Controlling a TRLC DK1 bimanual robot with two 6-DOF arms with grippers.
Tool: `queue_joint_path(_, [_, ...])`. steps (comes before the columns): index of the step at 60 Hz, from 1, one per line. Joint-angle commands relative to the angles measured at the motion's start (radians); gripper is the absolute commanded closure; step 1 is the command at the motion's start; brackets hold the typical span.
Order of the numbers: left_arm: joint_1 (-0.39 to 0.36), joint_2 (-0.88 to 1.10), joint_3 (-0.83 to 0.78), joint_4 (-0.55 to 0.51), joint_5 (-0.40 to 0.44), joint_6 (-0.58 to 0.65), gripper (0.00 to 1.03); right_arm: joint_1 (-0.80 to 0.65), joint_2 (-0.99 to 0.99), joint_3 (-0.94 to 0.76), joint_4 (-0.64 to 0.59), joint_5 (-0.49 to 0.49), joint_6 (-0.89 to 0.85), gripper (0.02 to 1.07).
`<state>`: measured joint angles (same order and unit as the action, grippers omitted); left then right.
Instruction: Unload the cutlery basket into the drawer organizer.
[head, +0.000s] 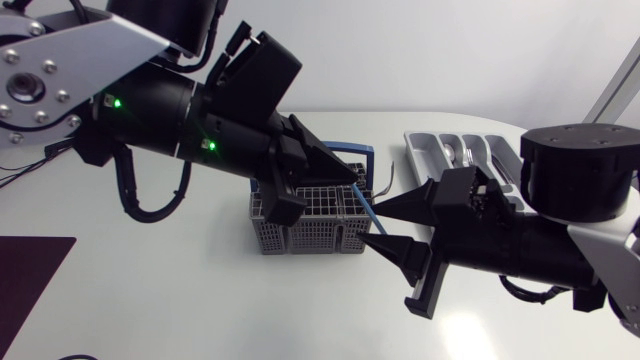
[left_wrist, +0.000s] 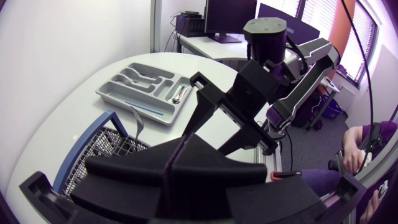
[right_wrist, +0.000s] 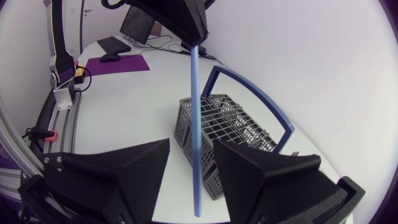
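Note:
A thin blue stick (head: 365, 203) hangs slanted above the grey cutlery basket (head: 310, 225) with the blue handle. My left gripper (head: 350, 178) is shut on the stick's upper end. My right gripper (head: 372, 224) stands around its lower part, and the right wrist view shows the stick (right_wrist: 196, 124) between the fingers (right_wrist: 143, 168) with a gap on each side. The left wrist view shows the right gripper (left_wrist: 202, 140) just ahead of my left gripper (left_wrist: 171, 168), with the basket (left_wrist: 99, 149) below. The grey drawer organizer (head: 440, 150) lies at the back right.
The organizer (left_wrist: 109, 93) holds spoons and other cutlery in its compartments, and another blue stick (left_wrist: 146, 107) lies in its long front one. A purple mat (head: 30, 270) covers the table's front left corner. A piece of metal cutlery sticks out of the basket towards the organizer.

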<state>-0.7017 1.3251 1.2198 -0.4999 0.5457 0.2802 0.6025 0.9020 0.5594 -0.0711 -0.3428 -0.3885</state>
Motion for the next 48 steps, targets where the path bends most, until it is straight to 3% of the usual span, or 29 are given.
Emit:
queue_joint_path(1, [0.008,0.014,0.03,-0.005,0.011,-0.019,0.93,0.008,0.006,0.014,0.002,0.004,0.02,0.73])
queue_joint_path(6, [0.011,0.014,0.027,-0.006,0.011,-0.018,0.93,0.008,0.005,0.011,-0.002,0.002,0.019,0.82])
queue_joint_path(20, [0.028,0.014,0.026,-0.006,0.011,-0.012,0.93,0.002,-0.003,0.016,-0.042,-0.005,0.017,0.97])
queue_joint_path(35, [0.042,0.019,0.043,-0.003,0.011,-0.021,0.9,0.0,-0.023,0.011,-0.09,-0.033,0.007,1.01])
queue_joint_path(38, [0.047,0.02,0.05,-0.002,0.011,-0.022,0.79,0.0,-0.028,0.011,-0.102,-0.038,0.005,1.01])
queue_joint_path(45, [0.065,0.019,0.081,0.008,0.011,-0.036,0.25,-0.018,-0.055,0.007,-0.147,-0.042,-0.009,1.01])
queue_joint_path(48, [0.079,0.017,0.092,0.027,0.01,-0.059,0.11,-0.043,-0.072,0.005,-0.173,-0.053,-0.02,1.01])
